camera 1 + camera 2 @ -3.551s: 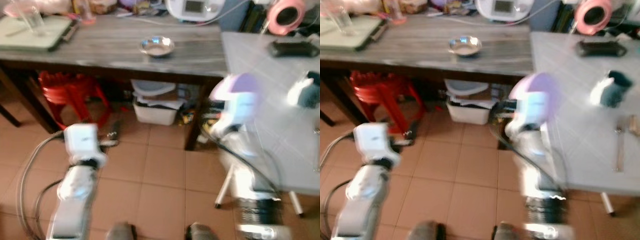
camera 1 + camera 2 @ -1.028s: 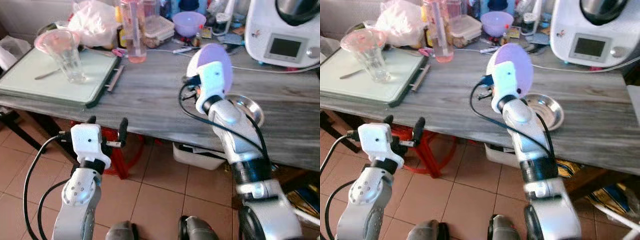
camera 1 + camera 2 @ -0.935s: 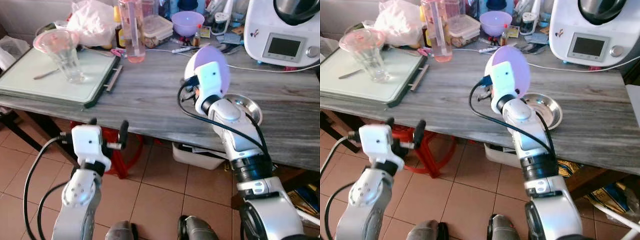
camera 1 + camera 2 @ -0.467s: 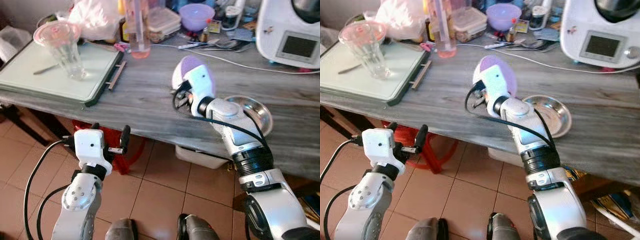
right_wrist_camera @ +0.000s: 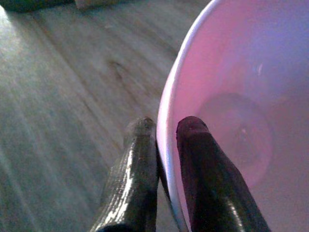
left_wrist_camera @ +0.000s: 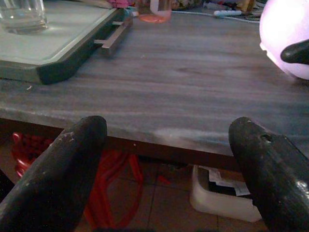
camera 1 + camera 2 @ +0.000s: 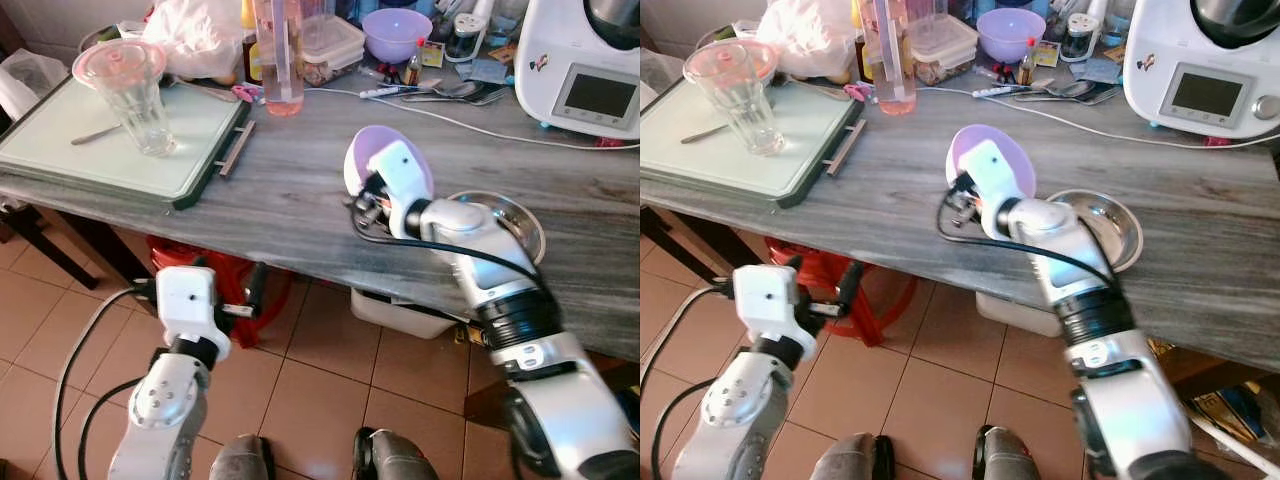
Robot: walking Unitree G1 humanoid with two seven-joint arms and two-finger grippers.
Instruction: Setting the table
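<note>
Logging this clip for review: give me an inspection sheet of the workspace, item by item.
Surface: grey wood-grain table.
Job's things: purple bowl, tilted over the table beside a steel dish.
Clutter: glass on a tray, pink bottle, second purple bowl, kitchen machine.
Grippers: right gripper pinches the bowl's rim; left gripper open, in front of the table edge.
Cables: white cord across the table.
Surroundings: red stool, tiled floor.

head stereo pair looks forward and down over the grey surface (image 7: 290, 190), both arms in frame. left wrist cam sits low at the surface edge, looking across it. right wrist cam is very close on the purple bowl (image 5: 241, 96); all four share it.
</note>
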